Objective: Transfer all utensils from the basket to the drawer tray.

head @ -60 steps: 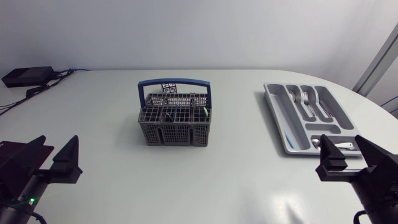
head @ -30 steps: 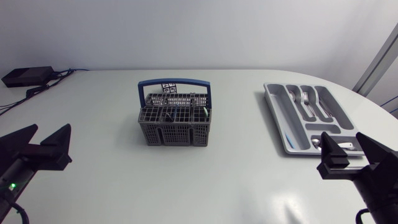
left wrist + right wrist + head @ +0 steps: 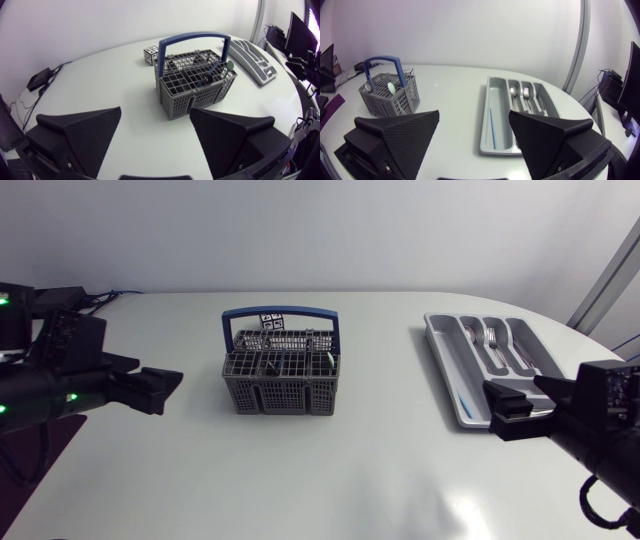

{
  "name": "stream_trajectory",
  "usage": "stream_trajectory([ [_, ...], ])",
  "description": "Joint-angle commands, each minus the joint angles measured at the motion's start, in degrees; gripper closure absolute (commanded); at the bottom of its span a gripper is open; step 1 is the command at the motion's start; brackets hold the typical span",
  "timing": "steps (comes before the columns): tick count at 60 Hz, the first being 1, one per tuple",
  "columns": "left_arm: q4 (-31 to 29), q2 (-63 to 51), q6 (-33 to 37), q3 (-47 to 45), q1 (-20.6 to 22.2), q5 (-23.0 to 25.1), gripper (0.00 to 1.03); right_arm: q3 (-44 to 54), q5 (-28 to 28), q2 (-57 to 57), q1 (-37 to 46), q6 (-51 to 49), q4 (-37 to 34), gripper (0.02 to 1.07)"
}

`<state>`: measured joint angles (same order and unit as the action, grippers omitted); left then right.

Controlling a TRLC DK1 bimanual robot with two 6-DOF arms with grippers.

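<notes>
A: Checking in, what are the grippers doing?
B: I see left gripper [image 3: 155, 113] spread and empty, basket [image 3: 195, 86] ahead of it holding utensils [image 3: 212, 75]. Right gripper [image 3: 474, 113] spread and empty, drawer tray [image 3: 485, 116] ahead.

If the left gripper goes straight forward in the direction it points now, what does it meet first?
Most likely the grey basket, which stands directly ahead of the open left gripper; only bare table lies between them.

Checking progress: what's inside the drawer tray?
In the drawer tray: blue stick in the long slot, spoon and fork in narrow slots; right gripper covers its near end.
</notes>
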<state>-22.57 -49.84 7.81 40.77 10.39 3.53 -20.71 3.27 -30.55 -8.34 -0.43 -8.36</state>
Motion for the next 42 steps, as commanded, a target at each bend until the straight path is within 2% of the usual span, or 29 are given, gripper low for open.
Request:
stream_trajectory([
  [1, -1.16, -4.91, 2.29, 3.52, 2.18, 1.48, 0.08, -4.69, 0.86, -5.40, -2.47, 0.07, -3.59, 0.07],
  [11, -0.55, -12.56, 2.29, 7.83, 8.86, 2.36, 0.08, -12.07, 0.16, -16.39, -5.46, -3.35, -10.45, 0.07],
  [18, 1.30, -16.25, 2.82, 11.08, 11.40, 3.24, 0.08, -14.62, -8.28, -20.96, -6.08, -7.48, -13.35, 0.07],
  [23, 1.47, -19.24, 3.08, 13.81, 13.34, 4.29, 0.09, -16.20, -11.44, -24.21, -6.08, -9.86, -13.88, 0.07],
  [29, 2.62, -22.40, 3.17, 16.00, 14.57, 4.47, 0.10, -17.70, -11.88, -27.55, -7.39, -10.56, -13.26, 0.07],
  [39, 8.50, -26.36, 3.88, 16.44, 16.15, 4.47, 0.22, -19.19, -11.88, -31.77, -10.21, -10.74, -11.77, 0.07],
  [42, 9.21, -28.29, 4.23, 16.79, 16.33, 4.47, 0.23, -19.37, -11.79, -32.82, -10.91, -10.91, -11.33, 0.07],
])
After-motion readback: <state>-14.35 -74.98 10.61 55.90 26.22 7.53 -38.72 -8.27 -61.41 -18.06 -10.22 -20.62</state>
